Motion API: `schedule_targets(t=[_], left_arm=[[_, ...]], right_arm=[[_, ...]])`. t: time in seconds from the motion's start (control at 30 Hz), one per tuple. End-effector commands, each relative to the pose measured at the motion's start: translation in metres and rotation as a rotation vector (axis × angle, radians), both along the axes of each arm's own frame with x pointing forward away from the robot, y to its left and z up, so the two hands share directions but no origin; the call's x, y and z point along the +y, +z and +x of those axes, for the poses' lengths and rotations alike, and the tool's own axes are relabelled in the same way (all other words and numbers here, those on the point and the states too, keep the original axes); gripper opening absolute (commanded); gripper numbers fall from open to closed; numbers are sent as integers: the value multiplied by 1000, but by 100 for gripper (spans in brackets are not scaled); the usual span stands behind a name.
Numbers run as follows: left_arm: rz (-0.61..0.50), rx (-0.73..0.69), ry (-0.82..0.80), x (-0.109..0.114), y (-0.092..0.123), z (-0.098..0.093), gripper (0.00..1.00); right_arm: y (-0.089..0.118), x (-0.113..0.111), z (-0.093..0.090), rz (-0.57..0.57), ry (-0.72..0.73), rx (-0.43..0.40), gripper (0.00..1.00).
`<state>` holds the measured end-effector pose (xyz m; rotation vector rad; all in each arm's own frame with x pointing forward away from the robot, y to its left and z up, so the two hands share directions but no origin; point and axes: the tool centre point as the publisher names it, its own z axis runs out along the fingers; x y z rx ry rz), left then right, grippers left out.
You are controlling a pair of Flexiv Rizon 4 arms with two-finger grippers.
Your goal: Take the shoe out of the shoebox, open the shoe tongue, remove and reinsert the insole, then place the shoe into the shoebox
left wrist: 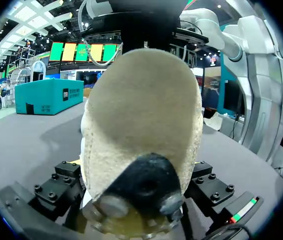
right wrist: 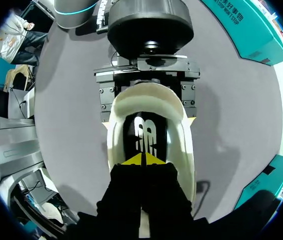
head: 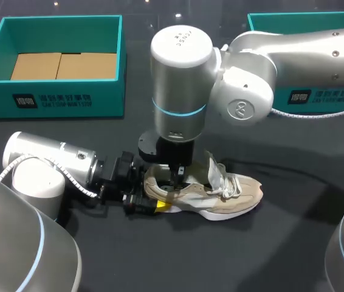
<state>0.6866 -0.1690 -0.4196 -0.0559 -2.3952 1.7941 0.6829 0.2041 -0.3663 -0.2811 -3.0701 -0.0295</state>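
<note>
Insole stage, shoe on the dark counter (head: 293,243). The beige suede lace-up shoe (head: 233,191) lies out of its box, sole down, well apart from the open teal cardboard shoebox (head: 50,97) at the far left. The left gripper (head: 149,201) approaches level with the counter from the heel end, its jaws clamped on the heel from both sides. The right gripper (right wrist: 144,161) descends from above into the shoe's opening, its yellow-tipped jaws drawn together over the black printed insole (right wrist: 144,137); whether a fold of insole lies between them cannot be told. The white padded tongue (head: 213,170) stands raised towards the toe. Probable failures: if the tips hold no insole, an upward pull would come away empty. If the insole sticks to the footbed, the lift could drag the whole shoe upward, twisting the heel out of the left jaws. The soft heel collar may also buckle under side pressure, loosening that hold. The two grippers work close together, so a small drift towards the heel risks contact between them. A tongue that falls back would cover the opening.
</note>
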Motion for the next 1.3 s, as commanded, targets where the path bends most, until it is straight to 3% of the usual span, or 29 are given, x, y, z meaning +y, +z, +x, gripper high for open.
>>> schedule_targets(t=[0.03, 0.3, 0.57, 0.67, 0.77, 1.03, 1.3], left_arm=[[1, 0, 0, 1, -1, 0, 0], [1, 0, 0, 1, -1, 0, 0], [1, 0, 0, 1, -1, 0, 0], [1, 0, 0, 1, -1, 0, 0], [1, 0, 0, 1, -1, 0, 0], [1, 0, 0, 1, -1, 0, 0], [1, 0, 0, 1, -1, 0, 0]], right_arm=[[-11, -14, -5, 9, -28, -17, 0], [-14, -42, -6, 34, -98, -37, 0], [-15, -54, -7, 44, -125, -63, 0], [-17, -56, -6, 57, -117, -72, 19], [-20, -57, -5, 70, -111, -77, 27], [-33, -46, 5, 72, -85, -46, 29], [-47, -39, 7, 34, -84, 23, 38]])
